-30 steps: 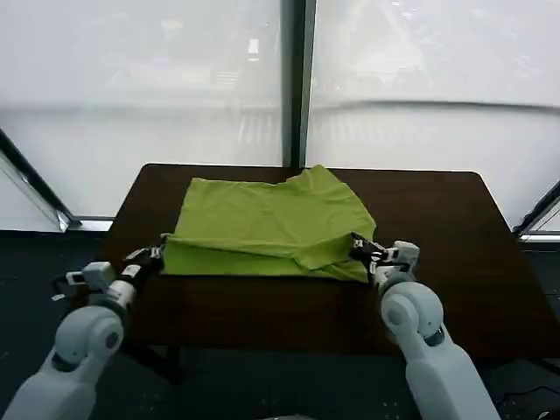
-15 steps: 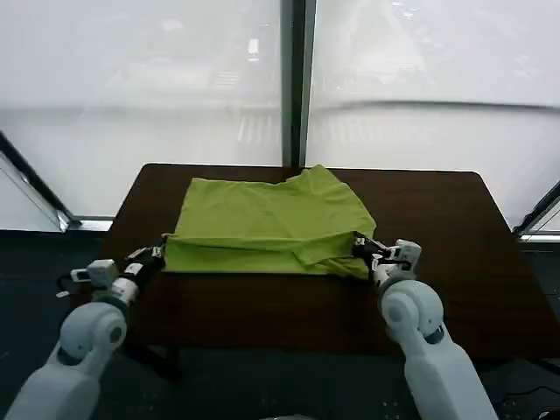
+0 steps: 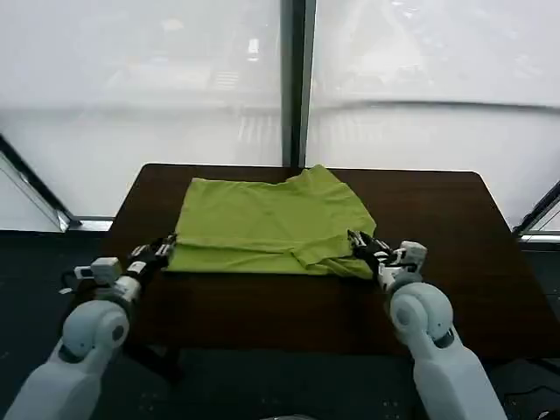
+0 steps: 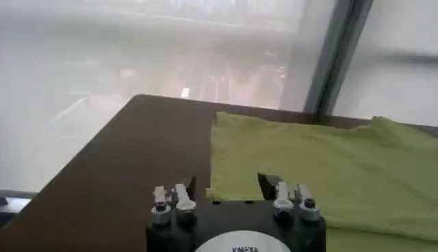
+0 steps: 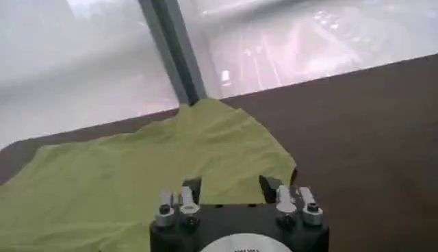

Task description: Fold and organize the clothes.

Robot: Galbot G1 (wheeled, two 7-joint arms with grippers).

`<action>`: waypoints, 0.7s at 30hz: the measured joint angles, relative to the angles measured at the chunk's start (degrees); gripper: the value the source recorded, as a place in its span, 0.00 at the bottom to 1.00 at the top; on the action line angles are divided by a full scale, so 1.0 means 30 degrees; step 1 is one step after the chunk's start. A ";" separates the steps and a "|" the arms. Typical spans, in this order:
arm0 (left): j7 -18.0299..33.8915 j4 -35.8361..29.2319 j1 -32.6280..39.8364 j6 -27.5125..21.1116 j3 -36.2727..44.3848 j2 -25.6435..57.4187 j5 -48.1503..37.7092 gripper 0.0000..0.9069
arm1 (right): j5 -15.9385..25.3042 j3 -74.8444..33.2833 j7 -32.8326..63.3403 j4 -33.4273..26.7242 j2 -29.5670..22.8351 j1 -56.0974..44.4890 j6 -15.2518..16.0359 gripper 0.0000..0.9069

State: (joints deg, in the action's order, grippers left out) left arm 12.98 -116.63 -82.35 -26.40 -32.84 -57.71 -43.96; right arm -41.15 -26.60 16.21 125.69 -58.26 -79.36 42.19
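1. The left gripper (image 3: 164,246) sits at the near-left corner of the folded cloth — jaws parted, holding nothing.
2. The lime-green soft-fabric T-shirt (image 3: 271,223) lies folded flat on the dark brown rectangular table (image 3: 455,227), toward the far side.
3. The right gripper (image 3: 360,243) sits at the near-right corner — jaws apart, empty.

Plain lime-green T-shirt (image 3: 271,223) on a dark brown table (image 3: 437,210)
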 joint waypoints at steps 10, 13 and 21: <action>0.0405 -0.1241 -0.1644 -0.0227 0.0256 -0.1044 0.0229 0.97 | 0.0774 0.0217 -0.0438 0.0120 0.0259 -0.1096 0.0000 0.97; 0.0392 -0.1173 -0.1802 -0.0222 0.0256 -0.1138 0.0322 0.97 | 0.0806 0.0261 -0.0473 0.0149 0.0268 -0.1188 0.0000 0.97; 0.0298 -0.0453 -0.1790 0.0016 -0.0102 -0.1205 0.0322 0.97 | 0.1060 0.0371 -0.0530 0.0237 0.0379 -0.1376 0.0000 0.97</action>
State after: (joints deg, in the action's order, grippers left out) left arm 13.87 -117.98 -87.72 -26.35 -33.15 -61.33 -43.00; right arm -37.97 -25.49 14.62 126.40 -57.12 -83.48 42.20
